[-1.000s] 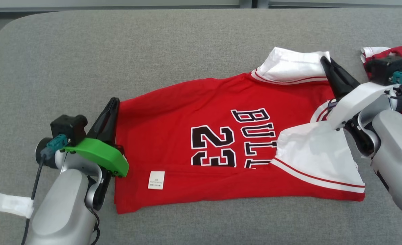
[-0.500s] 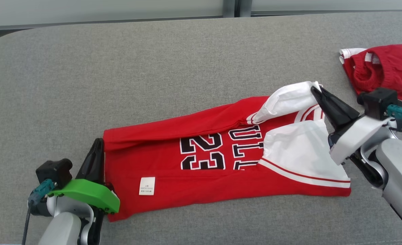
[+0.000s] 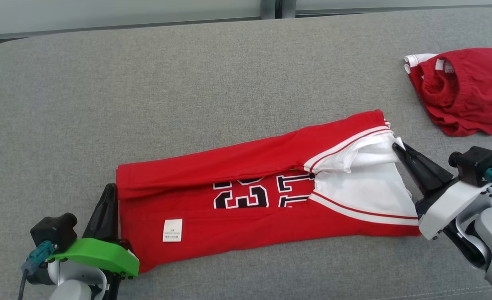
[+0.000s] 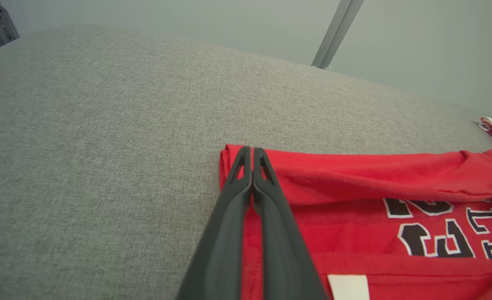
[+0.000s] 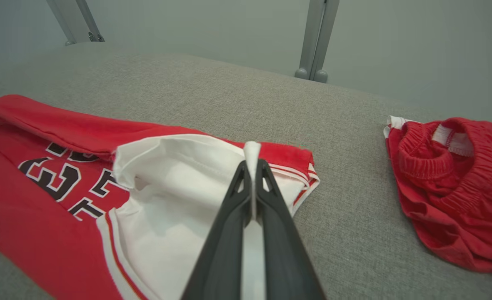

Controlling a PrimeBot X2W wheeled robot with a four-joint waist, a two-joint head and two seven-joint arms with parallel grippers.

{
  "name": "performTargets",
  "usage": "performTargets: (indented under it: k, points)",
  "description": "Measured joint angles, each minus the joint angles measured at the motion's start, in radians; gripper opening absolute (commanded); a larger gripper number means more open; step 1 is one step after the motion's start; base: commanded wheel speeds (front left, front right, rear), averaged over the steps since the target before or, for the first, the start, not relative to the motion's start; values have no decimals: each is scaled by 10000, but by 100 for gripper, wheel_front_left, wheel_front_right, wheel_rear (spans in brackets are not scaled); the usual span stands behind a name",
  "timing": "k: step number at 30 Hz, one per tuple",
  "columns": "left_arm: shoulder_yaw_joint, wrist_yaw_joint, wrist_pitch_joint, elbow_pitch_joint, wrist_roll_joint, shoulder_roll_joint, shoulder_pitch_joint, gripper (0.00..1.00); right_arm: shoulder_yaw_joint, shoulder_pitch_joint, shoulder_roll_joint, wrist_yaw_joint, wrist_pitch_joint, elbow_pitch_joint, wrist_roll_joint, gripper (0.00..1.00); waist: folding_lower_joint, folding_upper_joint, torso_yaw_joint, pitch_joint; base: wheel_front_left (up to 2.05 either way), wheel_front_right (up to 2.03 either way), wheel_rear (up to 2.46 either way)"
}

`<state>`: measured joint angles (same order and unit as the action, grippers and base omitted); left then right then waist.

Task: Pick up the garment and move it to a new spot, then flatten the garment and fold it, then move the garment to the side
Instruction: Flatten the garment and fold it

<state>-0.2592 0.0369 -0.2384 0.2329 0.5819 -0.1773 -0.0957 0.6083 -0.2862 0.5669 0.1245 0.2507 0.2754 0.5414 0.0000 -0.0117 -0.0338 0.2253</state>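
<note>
Head view: jersey (image 3: 229, 166) between left claw (image 3: 111, 188) and right claw (image 3: 395, 146), both clamped on it.

A: Where's the garment (image 3: 246, 216) laid?
B: Spread L-R across the near half of the bench (image 3: 146, 83); far edge is folded over twd the front.
A: Claws?
B: L claw (image 3: 111, 187) is set at its L end, R claw (image 3: 395, 146) at its R end, both touching cloth.
A: Anything else?
B: A label (image 3: 172, 230) is found on the garment's near L part. The shorts (image 3: 458, 91) are seen behind & to the R, well apart.
</note>
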Motion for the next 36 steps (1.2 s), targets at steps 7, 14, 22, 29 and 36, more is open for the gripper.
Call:
performTargets:
  k: [7, 14, 22, 29, 36]
  points:
    - [29, 163, 86, -466, 48, -29, 518, 0, -186, 873, 52, 0, 0, -401, -163, 0, 0, 0, -72, 20, 0, 0, 0]
    - [-59, 178, 316, -449, 125, -36, 967, 0, 15, 1069, 54, 2, 0, -483, -792, 3, 0, 0, -246, -3, 0, 0, 0]
    - [-115, 253, 577, -184, 117, -121, 992, 0, -84, 1118, 318, 2, 0, -514, -1946, 95, 0, 0, -339, -39, 0, 0, 0]
    - [-113, 263, 717, -138, 119, -134, 1038, 11, 29, 1603, 399, 2, 0, -500, -2554, 100, 0, 0, -383, -91, 0, 0, 0]
    - [-38, 343, 838, -153, 244, -222, 1460, 100, -288, 2298, 617, -27, 0, -541, -2702, 100, 0, 0, -431, -195, 0, 0, 0]
